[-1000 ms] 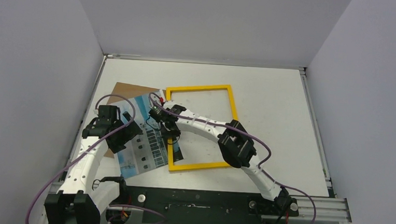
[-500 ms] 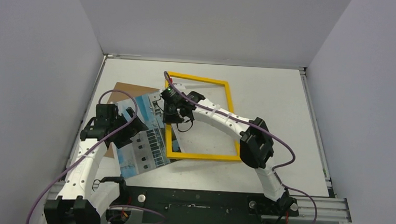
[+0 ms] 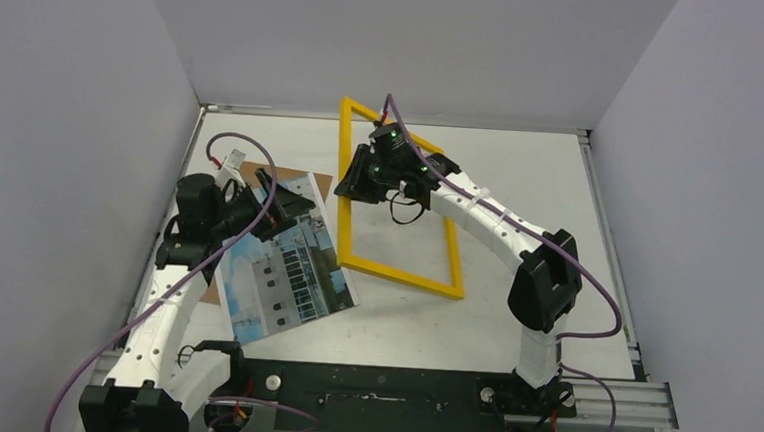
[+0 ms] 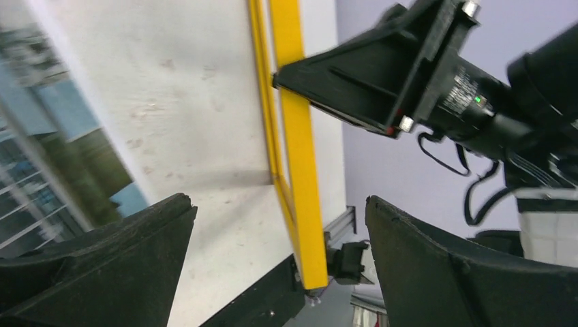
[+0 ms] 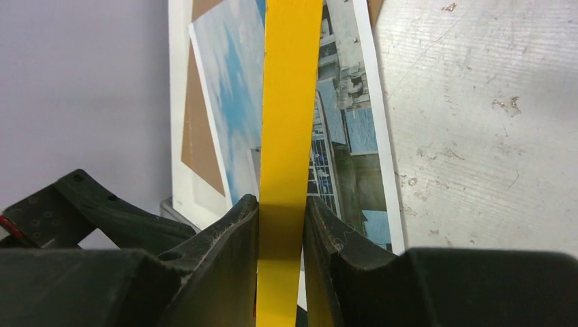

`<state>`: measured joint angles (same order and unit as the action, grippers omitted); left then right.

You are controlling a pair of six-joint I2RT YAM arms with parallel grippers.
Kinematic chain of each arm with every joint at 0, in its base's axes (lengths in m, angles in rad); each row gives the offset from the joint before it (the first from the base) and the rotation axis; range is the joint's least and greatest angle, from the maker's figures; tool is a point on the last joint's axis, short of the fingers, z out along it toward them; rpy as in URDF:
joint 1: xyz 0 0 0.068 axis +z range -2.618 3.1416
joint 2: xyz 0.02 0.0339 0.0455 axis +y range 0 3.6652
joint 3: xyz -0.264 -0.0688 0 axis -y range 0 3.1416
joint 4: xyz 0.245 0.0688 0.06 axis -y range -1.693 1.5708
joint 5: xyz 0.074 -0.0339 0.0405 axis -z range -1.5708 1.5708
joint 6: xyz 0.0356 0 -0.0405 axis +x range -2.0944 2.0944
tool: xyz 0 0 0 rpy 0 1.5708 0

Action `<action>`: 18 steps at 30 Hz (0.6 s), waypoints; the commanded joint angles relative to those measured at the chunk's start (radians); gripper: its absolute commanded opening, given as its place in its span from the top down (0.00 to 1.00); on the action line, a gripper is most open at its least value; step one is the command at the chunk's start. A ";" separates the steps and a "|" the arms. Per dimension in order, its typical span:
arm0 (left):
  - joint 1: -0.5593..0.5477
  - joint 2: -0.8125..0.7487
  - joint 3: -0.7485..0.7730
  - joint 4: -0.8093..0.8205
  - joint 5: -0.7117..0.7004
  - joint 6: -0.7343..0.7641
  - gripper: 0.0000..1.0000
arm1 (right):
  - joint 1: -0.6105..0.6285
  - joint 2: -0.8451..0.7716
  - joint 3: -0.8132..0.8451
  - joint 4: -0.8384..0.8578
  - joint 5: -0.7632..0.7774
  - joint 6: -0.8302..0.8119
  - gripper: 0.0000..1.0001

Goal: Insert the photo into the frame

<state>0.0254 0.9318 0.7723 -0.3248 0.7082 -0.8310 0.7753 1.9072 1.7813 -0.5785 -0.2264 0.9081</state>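
The yellow frame (image 3: 399, 274) stands tilted, its left side raised and its right edge low by the table. My right gripper (image 3: 352, 186) is shut on the frame's left bar (image 5: 290, 129), which runs straight up between the fingers (image 5: 232, 231). The photo (image 3: 290, 261), a white building under blue sky, lies face up on the table left of the frame. It also shows under the bar in the right wrist view (image 5: 344, 136). My left gripper (image 3: 283, 208) hangs open over the photo's far right corner, holding nothing. Between its fingers (image 4: 123, 266) the frame's bar (image 4: 300, 170) shows farther off.
A brown backing board (image 3: 260, 174) lies under the photo, showing at its far and left sides. Grey walls close the table on three sides. A black rail (image 3: 398, 387) with the arm bases runs along the near edge.
My right gripper has lifted the frame off the photo and swung it up toward the back. My left gripper has moved toward the photo's far corner.
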 commanded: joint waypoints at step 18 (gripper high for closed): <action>-0.301 0.213 -0.021 0.658 0.000 -0.428 0.39 | -0.083 -0.183 -0.149 0.437 -0.212 0.258 0.94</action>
<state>-0.2684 1.1061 0.7540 0.1448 0.7204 -1.1580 0.6998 1.8042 1.6440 -0.2634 -0.3996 1.1271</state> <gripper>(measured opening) 0.707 0.265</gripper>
